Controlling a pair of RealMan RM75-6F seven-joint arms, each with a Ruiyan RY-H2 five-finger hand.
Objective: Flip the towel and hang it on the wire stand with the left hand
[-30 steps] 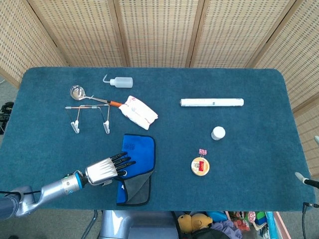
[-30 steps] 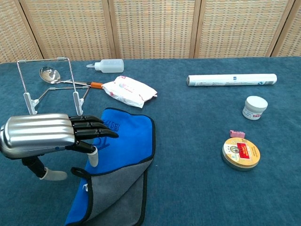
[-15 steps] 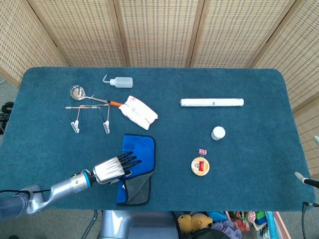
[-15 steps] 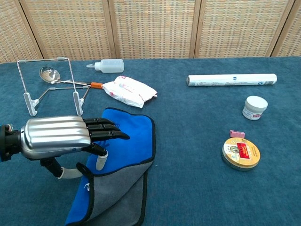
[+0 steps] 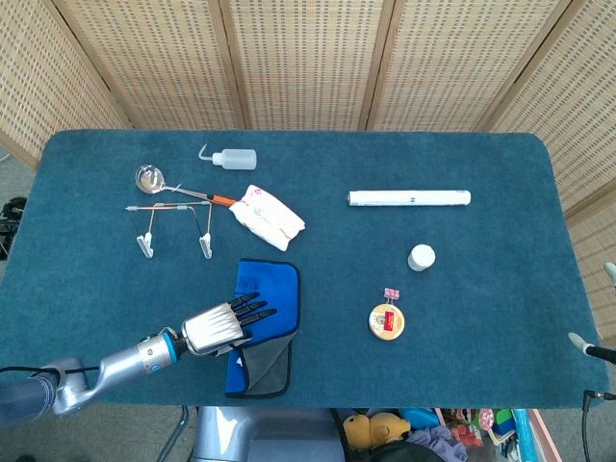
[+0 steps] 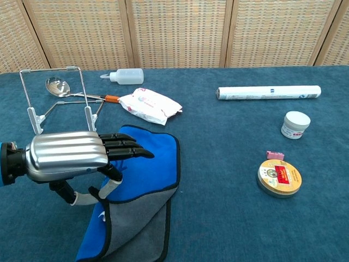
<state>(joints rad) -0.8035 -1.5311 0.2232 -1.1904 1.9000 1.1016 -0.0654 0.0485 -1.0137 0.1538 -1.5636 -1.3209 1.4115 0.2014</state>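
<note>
A blue towel (image 5: pixel 270 298) (image 6: pixel 155 164) lies flat near the table's front edge, its near corner folded over to show the grey underside (image 5: pixel 266 367) (image 6: pixel 139 226). My left hand (image 5: pixel 220 327) (image 6: pixel 82 154) hovers over the towel's left part, fingers stretched out toward the right and slightly apart, thumb hanging beneath near the towel's black loop. It pinches the towel's folded corner by the loop. The wire stand (image 5: pixel 171 228) (image 6: pixel 57 98) stands upright behind and left of the towel. My right hand's fingertips show at the right edge of the head view.
Behind the stand lie a metal ladle (image 5: pixel 162 183) (image 6: pixel 65 90), a squeeze bottle (image 5: pixel 231 157) (image 6: pixel 126 76) and a white packet (image 5: pixel 269 217) (image 6: pixel 149 105). Further right are a white tube (image 5: pixel 409 198) (image 6: pixel 268 92), a small white jar (image 5: pixel 421 257) (image 6: pixel 295 124) and a round tin (image 5: pixel 386 320) (image 6: pixel 278 177).
My left hand has moved right and a little forward over the towel, its fingers reaching further across the blue cloth. The towel's folded corner has barely shifted.
</note>
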